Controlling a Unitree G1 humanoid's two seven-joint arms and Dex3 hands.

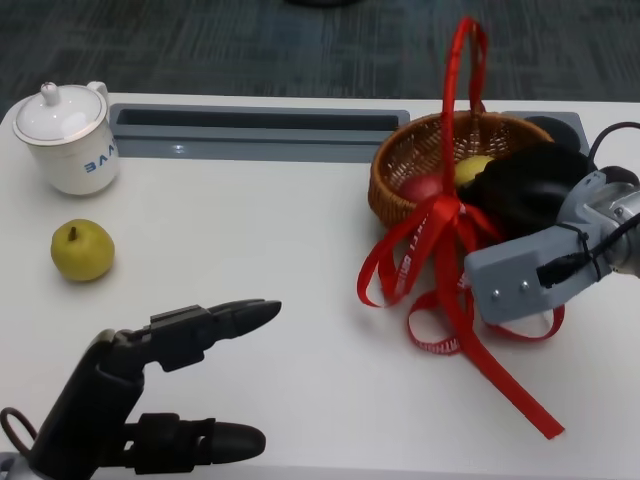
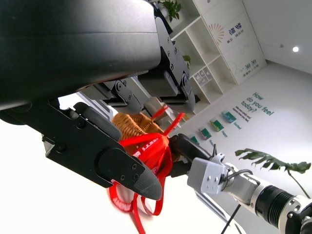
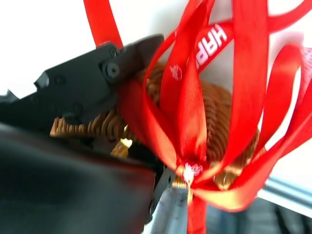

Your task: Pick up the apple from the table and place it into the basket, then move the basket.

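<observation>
A wicker basket [image 1: 400,150] with a tall red ribbon handle [image 1: 462,90] stands at the right of the table. Inside it lie a red apple [image 1: 420,187] and a yellowish fruit [image 1: 472,168]. My right hand [image 1: 530,185] sits over the basket's near right rim. In the right wrist view its fingers [image 3: 97,78] lie against the wicker wall [image 3: 219,112], gripping the rim. My left hand [image 1: 170,390] hovers well above the table at the near left, fingers spread and holding nothing. A yellow-green fruit [image 1: 82,250] with a stem rests on the table at the left.
A white lidded mug [image 1: 68,138] stands at the far left. A grey recessed strip [image 1: 260,130] runs along the table's back edge. Loose red ribbon tails [image 1: 480,350] trail from the basket toward the near edge.
</observation>
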